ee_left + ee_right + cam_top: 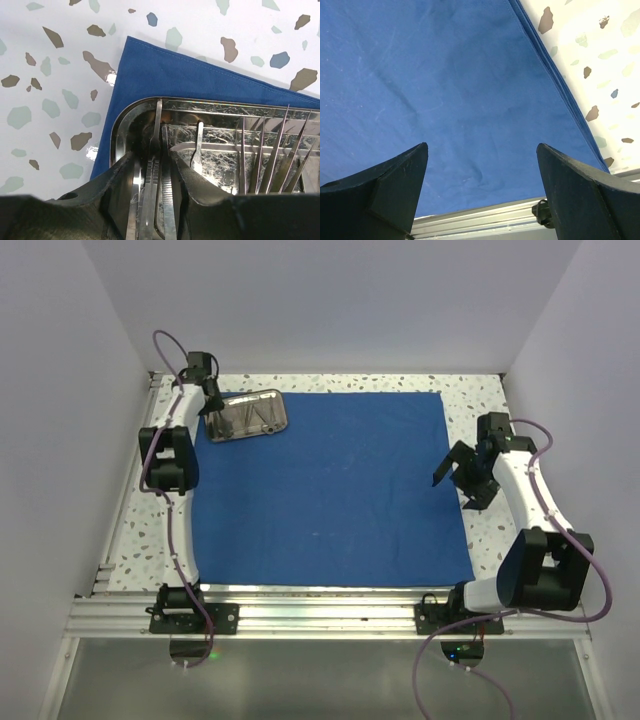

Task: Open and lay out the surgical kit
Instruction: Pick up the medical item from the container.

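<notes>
White walls [330,300] box in a speckled terrazzo table [140,530], and the blue cloth [330,490] lies spread flat over most of it, its near edge along the aluminium rail [330,605] at 6 o'clock.

Starting on my left, the steel tray [247,415] sits on the cloth's corner at about 10 o'clock, slightly skewed to the cloth's edges. My left gripper [212,405] is down at the tray's 9 o'clock end. On its wrist camera the fingers [120,190] stand partway closed with slim silver instruments [167,200] between them, the jaws still closing and gaps left beside the metal. They aren't clamped yet, and their lower ends are hidden by the gripper body. Towards 3 o'clock in the same tray, pointed tweezers [262,160] fan out, untouched.

The middle of the cloth is bare and smooth.

On my right, the right gripper [481,150] hangs over the cloth's 3 o'clock edge, jaws spread wide with nothing between them, only blue fabric below.
</notes>
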Robot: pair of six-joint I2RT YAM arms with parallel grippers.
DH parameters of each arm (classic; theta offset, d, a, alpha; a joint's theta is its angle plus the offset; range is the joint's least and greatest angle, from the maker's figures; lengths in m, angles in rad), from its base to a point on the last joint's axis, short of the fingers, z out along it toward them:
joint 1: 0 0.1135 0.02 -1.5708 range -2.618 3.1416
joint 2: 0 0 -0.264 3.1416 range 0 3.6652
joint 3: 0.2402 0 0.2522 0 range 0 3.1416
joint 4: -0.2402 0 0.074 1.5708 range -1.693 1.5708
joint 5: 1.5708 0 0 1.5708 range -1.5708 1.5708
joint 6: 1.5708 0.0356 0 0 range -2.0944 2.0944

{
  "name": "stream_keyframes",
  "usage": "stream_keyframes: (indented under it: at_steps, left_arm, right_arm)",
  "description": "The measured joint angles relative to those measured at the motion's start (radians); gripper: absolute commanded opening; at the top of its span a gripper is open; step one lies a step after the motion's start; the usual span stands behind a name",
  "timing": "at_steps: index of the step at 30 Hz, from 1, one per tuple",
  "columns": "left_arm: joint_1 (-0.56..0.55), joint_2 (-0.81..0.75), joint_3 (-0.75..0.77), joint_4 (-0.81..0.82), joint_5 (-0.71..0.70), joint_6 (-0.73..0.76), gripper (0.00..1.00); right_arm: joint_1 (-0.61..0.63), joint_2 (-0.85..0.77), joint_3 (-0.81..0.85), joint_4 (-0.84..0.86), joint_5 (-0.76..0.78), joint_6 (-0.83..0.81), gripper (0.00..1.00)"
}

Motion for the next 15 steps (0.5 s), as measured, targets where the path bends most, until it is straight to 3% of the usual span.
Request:
stream_keyframes:
  at_steps: [5,13,14,15]
  left_arm:
    - [0.008,0.009,0.006,0.014,0.021,-0.002,0.34]
    - [0.017,0.049,0.056,0.02,0.07,0.002,0.15]
    - [0.019,0.051,0.061,0.019,0.076,0.002,0.11]
    - [0.02,0.053,0.064,0.015,0.08,0.001,0.0]
  right_arm:
    - [0.0,0.026,-0.005,0.01,0.0,0.0,0.93]
    - [0.0,0.067,-0.003,0.019,0.0,0.001,0.93]
    - [0.0,0.071,-0.002,0.02,0.0,0.001,0.93]
    - [0.0,0.075,-0.002,0.021,0.0,0.001,0.93]
